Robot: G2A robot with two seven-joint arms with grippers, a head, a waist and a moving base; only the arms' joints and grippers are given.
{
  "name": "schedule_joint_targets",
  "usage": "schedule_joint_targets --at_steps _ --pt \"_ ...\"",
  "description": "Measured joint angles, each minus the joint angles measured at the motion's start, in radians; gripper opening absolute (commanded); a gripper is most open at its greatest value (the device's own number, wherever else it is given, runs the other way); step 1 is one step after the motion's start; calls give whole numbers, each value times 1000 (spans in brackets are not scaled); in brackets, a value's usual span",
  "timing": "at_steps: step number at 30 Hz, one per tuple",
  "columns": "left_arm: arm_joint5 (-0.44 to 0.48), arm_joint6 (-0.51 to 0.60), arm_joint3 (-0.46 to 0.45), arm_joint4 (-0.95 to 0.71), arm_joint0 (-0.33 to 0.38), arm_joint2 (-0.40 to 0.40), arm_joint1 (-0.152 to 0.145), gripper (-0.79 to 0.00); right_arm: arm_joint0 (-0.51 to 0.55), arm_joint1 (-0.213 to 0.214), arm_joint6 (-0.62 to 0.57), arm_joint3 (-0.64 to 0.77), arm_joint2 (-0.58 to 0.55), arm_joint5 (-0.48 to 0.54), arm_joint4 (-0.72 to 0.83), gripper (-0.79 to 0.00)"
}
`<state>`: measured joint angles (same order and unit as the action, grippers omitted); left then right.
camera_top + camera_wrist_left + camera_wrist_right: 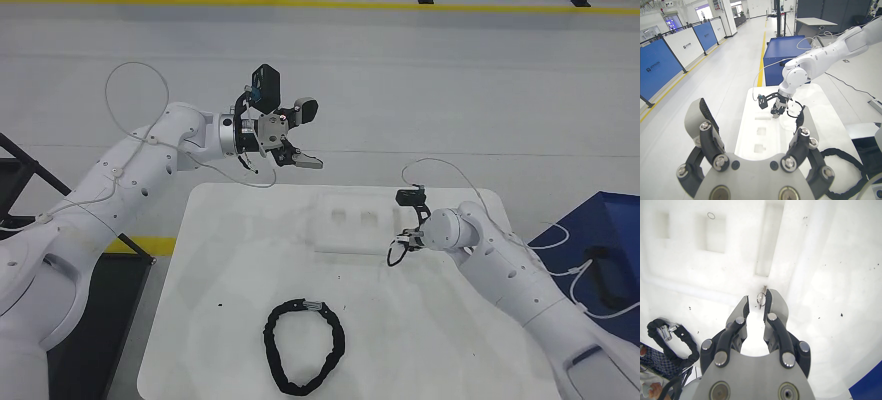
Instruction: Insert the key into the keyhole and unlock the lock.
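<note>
A small silver key [761, 299] on a ring lies on a foam tray on the white table. My right gripper [757, 294] is closing just over it, fingertips on either side, and the key rests against one pad [767, 302]. From above, the right gripper [405, 240] is at the tray's [355, 222] right end. The black fabric-covered chain lock [303, 345] lies near the table's front, with its silver lock cylinder [666, 332] joining the chain ends. My left gripper [310, 133] hangs open and empty above the table's back left edge.
The foam tray [761, 130] has several rectangular recesses, one with a loose ring [711, 215]. A blue cabinet [610, 240] stands off the table's right side. Bare tabletop [440, 330] lies between the chain and the right arm.
</note>
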<state>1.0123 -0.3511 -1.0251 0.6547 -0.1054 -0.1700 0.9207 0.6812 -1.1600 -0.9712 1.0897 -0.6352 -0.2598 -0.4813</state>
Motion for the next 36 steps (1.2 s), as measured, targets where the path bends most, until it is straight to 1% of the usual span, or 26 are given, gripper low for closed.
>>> schedule_joint_targets --at_steps 6,9,12,13,15,16,22,26,32,36 --pt "0 0 0 0 0 0 0 0 -11 -18 -1 -40 9 3 -5 -646" --pt "0 0 0 0 0 0 0 0 -13 -27 6 -59 12 6 -5 -637" --pt "0 0 0 0 0 0 0 0 -15 -36 14 -76 17 4 -13 -656" --pt "0 0 0 0 0 0 0 0 -16 -39 15 -81 17 4 -14 -671" --pt "0 0 0 0 0 0 0 0 -16 -44 19 -93 17 4 -15 -779" --pt "0 0 0 0 0 0 0 0 -17 -45 20 -97 17 4 -16 -785" --pt "0 0 0 0 0 0 0 0 -20 -53 15 -110 9 -4 -29 -785" --pt "0 0 0 0 0 0 0 0 -26 -52 -8 -93 -2 -16 -46 -785" --pt "0 0 0 0 0 0 0 0 -26 -38 -63 -41 -40 -32 -72 -785" --pt "0 0 0 0 0 0 0 0 -11 -20 -91 11 -92 -23 -58 -785"
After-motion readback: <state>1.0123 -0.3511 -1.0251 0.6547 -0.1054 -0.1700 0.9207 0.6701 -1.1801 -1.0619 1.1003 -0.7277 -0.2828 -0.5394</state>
